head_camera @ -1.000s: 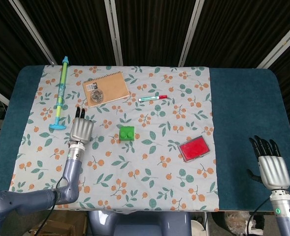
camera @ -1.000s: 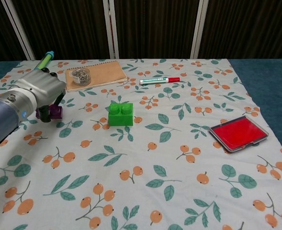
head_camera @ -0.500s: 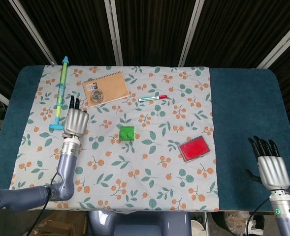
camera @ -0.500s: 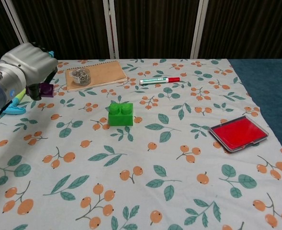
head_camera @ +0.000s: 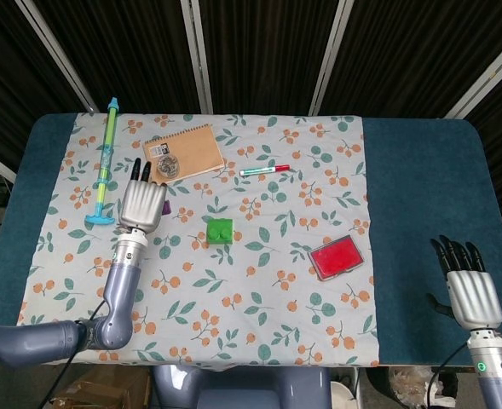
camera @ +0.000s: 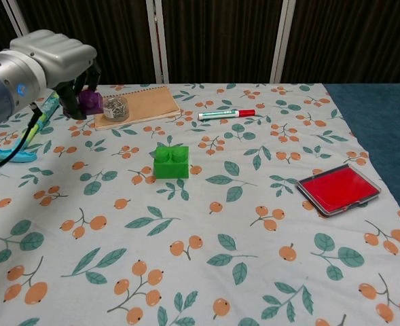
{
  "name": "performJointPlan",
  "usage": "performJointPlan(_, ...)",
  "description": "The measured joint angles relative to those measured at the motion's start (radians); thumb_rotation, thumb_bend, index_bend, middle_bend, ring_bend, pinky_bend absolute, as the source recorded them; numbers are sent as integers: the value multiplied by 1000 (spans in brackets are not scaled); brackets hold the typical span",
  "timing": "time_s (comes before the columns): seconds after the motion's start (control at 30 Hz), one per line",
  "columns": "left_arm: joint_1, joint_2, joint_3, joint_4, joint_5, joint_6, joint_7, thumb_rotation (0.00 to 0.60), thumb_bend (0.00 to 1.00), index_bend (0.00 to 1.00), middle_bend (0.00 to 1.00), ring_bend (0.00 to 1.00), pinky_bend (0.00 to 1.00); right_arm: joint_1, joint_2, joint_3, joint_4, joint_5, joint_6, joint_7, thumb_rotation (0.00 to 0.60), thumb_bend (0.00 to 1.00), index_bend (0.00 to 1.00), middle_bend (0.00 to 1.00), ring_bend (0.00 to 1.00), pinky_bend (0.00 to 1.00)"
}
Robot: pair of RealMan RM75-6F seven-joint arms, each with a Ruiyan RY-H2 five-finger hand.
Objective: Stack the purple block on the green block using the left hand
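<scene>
My left hand (camera: 53, 60) holds the purple block (camera: 89, 102) in the air, above the cloth and to the left of the green block (camera: 170, 162). In the head view the left hand (head_camera: 141, 203) covers most of the purple block (head_camera: 167, 207); only a sliver shows at its right edge. The green block (head_camera: 220, 231) sits on the floral cloth, right of the hand. My right hand (head_camera: 467, 288) hovers above the table's near right corner with fingers spread and nothing in it.
A notebook (camera: 142, 104) with a small glass jar (camera: 113, 107) on it lies behind the green block. A red marker (camera: 225, 113) lies further right, a red stamp pad (camera: 338, 188) at the right, and a teal syringe toy (head_camera: 106, 162) at the far left.
My left hand has lifted the purple block off the cloth, raised it higher and carried it toward the notebook. The right hand stays put.
</scene>
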Motion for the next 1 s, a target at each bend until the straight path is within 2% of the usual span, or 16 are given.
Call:
performJointPlan(0.17, 0, -12, -42, -52, -84, -52, -89, 600, 272, 519, 561, 97, 0, 1, 0, 0, 3, 4, -4, 1, 600, 223, 30, 64, 97, 0)
performJointPlan(0.37, -34, -26, -81, -105, -197, -77, -99, 600, 272, 547, 572, 97, 0, 5, -3, 1, 6, 9, -14, -2, 600, 223, 30, 64, 97, 0)
performJointPlan(0.53, -89, -29, -86, -129, -214, -41, -21, 600, 276, 563, 588, 100, 0, 7, -5, 2, 8, 14, -19, -3, 600, 223, 30, 64, 97, 0)
performJointPlan(0.87, -217, -23, -78, -173, -247, 109, 235, 600, 296, 569, 591, 104, 0, 9, -2, 2, 5, 17, -24, -2, 600, 223, 31, 64, 97, 0)
performJointPlan(1.0, -259, -33, -70, -163, -261, 118, 272, 600, 298, 567, 592, 104, 0, 8, -1, 1, 5, 17, -22, -1, 600, 223, 30, 64, 97, 0)
